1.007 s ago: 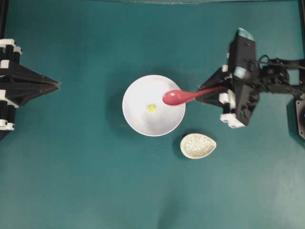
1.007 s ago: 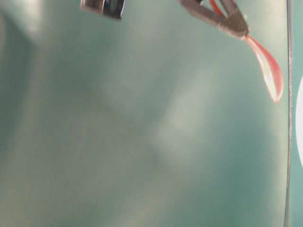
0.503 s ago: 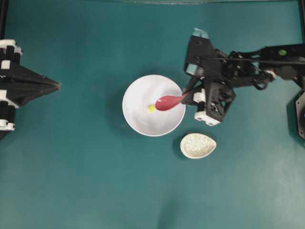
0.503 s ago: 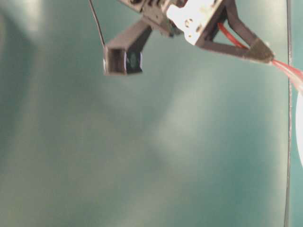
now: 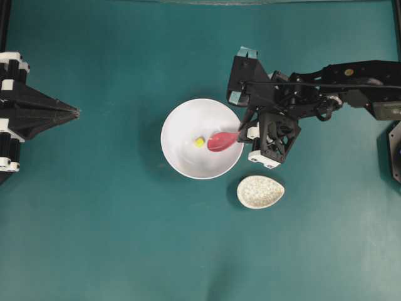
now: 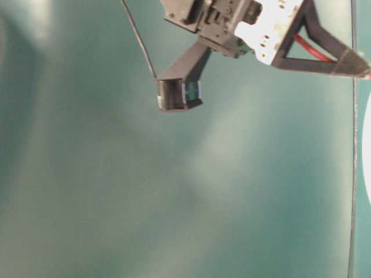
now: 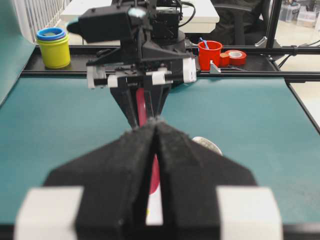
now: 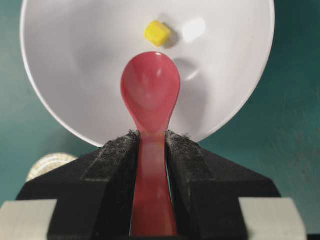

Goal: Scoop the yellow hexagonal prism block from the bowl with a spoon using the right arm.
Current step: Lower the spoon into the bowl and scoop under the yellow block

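The white bowl (image 5: 188,160) stands mid-table with the tiny yellow hexagonal prism block (image 5: 199,142) on its floor. My right gripper (image 5: 243,135) hangs at the bowl's right rim, shut on the handle of the pink-red spoon (image 5: 220,140). The scoop reaches down into the bowl, just right of the block and apart from it. In the right wrist view the empty scoop of the spoon (image 8: 150,92) points at the block (image 8: 157,32) inside the bowl (image 8: 75,60). My left gripper (image 5: 76,112) rests shut and empty at the far left.
A small speckled egg-shaped dish (image 5: 260,191) lies just in front and to the right of the bowl, below the right wrist. Beyond the table's far edge stand a yellow container (image 7: 52,47), a red cup (image 7: 210,54) and a tape roll (image 7: 235,56).
The right arm has swung left to the bowl and tipped the spoon down, so the scoop went from over the rim to inside the bowl beside the block. The left arm stayed still.
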You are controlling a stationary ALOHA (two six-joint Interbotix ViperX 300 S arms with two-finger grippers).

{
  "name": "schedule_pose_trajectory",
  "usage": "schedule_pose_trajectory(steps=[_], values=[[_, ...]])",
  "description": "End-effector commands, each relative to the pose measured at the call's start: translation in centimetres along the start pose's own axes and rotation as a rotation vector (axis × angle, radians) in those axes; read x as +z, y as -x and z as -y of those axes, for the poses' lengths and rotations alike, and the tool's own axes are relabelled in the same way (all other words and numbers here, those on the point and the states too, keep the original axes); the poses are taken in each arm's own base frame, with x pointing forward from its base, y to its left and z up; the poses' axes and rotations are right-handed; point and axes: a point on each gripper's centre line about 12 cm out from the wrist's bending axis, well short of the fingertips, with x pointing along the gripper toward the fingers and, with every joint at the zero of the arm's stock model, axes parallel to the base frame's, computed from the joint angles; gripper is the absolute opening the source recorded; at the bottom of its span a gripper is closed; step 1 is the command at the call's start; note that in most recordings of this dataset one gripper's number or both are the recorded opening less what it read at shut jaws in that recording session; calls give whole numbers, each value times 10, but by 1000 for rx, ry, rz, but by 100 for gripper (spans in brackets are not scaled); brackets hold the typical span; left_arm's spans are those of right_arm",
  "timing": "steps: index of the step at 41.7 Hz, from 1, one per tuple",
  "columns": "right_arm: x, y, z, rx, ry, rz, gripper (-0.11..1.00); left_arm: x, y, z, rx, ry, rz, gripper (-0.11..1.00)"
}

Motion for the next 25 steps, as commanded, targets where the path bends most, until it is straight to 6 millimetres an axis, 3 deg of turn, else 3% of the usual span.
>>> schedule_pose_trajectory(steps=[1, 25], values=[[11, 5, -3, 6, 0, 38, 25, 7, -3, 0, 1, -2, 18, 1], [16, -11, -1, -4, 6, 88, 25, 6, -3, 0, 1, -2, 11, 1]])
